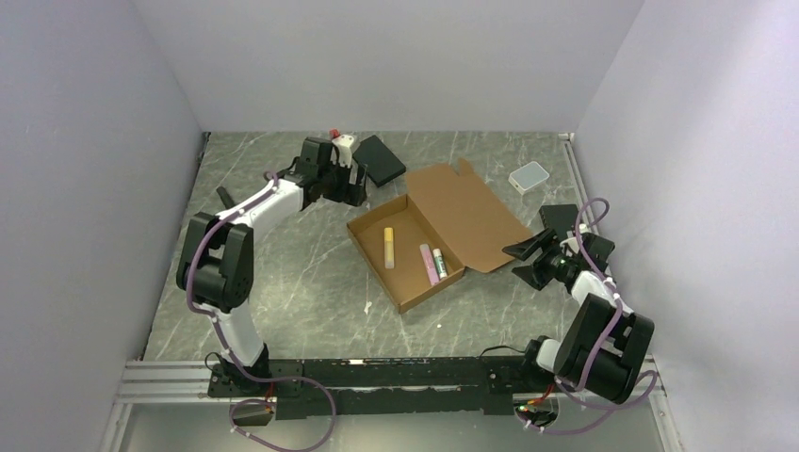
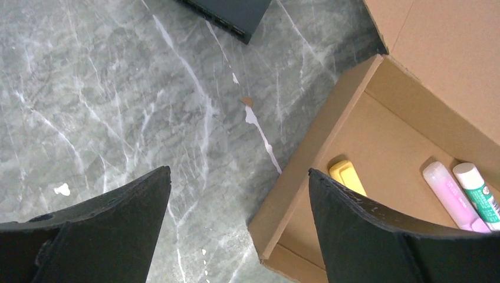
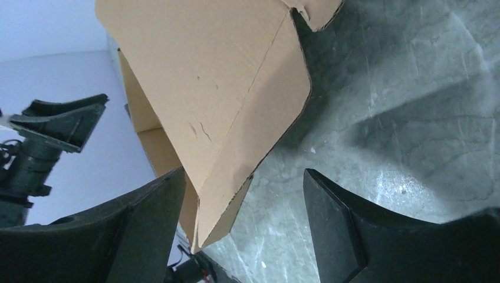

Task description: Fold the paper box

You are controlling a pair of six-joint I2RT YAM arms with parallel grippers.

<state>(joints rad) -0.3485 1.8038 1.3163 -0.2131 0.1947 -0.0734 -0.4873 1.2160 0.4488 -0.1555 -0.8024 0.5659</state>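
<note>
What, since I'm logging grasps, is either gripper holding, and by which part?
Nothing: the left gripper and right gripper are both open, and the paper box is ungripped.

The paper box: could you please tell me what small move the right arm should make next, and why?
Probably ease the right pincer forward and close on the lid corner of the paper box: the pincer is open and empty, and that corner lies ahead of it.

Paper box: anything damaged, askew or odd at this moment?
Minor only. The paper box lies diagonal to the table edges, lid open, three tubes inside. Its lid shows small scuffs, and a cardboard scrap lies on the table.
</note>
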